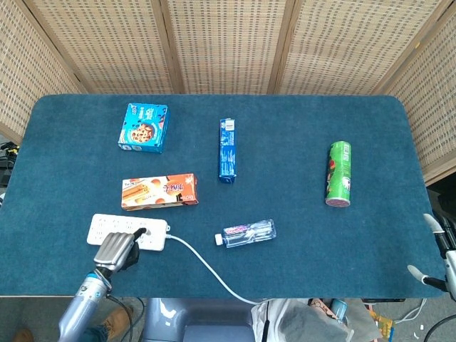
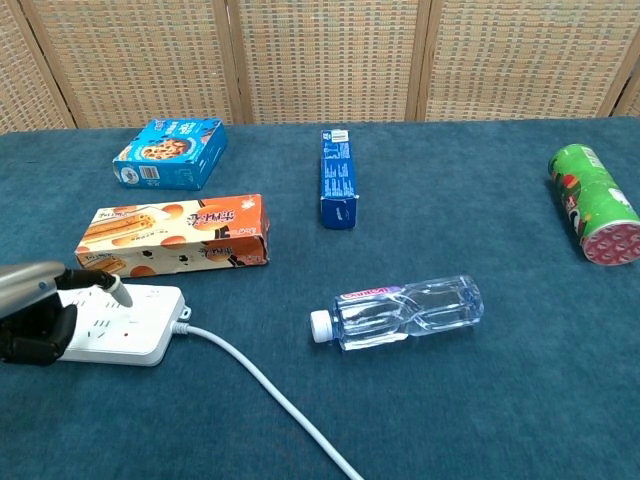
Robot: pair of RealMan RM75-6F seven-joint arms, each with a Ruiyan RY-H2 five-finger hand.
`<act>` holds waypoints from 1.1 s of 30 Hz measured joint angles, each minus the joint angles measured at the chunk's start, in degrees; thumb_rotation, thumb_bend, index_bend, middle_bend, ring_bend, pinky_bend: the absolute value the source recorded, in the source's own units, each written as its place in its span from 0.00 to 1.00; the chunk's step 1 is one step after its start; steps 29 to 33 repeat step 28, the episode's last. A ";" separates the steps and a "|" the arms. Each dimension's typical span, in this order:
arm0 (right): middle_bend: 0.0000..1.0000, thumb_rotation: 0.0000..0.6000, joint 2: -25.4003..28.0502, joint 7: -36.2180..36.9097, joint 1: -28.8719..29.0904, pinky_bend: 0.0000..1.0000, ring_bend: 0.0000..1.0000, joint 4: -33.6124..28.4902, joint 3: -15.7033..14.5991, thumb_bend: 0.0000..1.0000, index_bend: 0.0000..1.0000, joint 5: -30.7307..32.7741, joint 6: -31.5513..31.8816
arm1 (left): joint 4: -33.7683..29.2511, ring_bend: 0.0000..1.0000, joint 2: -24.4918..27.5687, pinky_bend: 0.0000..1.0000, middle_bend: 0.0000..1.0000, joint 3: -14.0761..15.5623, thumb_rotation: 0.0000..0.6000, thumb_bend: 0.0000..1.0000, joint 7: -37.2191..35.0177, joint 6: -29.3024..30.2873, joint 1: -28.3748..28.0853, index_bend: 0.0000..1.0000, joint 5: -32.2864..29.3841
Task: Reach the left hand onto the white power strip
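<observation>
head view overhead — chest view low, nearer.
</observation>
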 measured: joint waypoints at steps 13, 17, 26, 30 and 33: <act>0.00 1.00 0.19 0.23 -0.45 0.00 0.00 -0.33 -0.19 0.00 0.00 -0.60 1.08 | -3.00 0.00 13.39 0.00 0.00 0.08 1.00 0.00 -14.70 15.41 5.99 0.00 18.06; 0.00 1.00 0.19 0.19 -0.61 0.00 0.00 -0.25 -0.23 0.00 0.00 -0.94 1.67 | -1.51 0.00 15.80 0.00 0.00 0.09 1.00 0.00 -14.47 17.68 8.38 0.00 18.01; 0.00 1.00 0.23 0.52 -0.93 0.00 0.00 -0.05 -0.40 0.00 0.00 -1.39 2.40 | 5.11 0.00 16.76 0.00 0.00 0.40 1.00 0.00 -17.30 25.87 14.09 0.00 18.77; 0.00 1.00 0.20 0.32 -0.99 0.00 0.00 -0.12 -0.34 0.00 0.00 -1.33 2.51 | 5.41 0.00 16.93 0.00 0.00 0.34 1.00 0.00 -17.57 25.18 14.00 0.00 18.79; 0.00 1.00 0.20 0.32 -0.99 0.00 0.00 -0.12 -0.34 0.00 0.00 -1.33 2.51 | 5.41 0.00 16.93 0.00 0.00 0.34 1.00 0.00 -17.57 25.18 14.00 0.00 18.79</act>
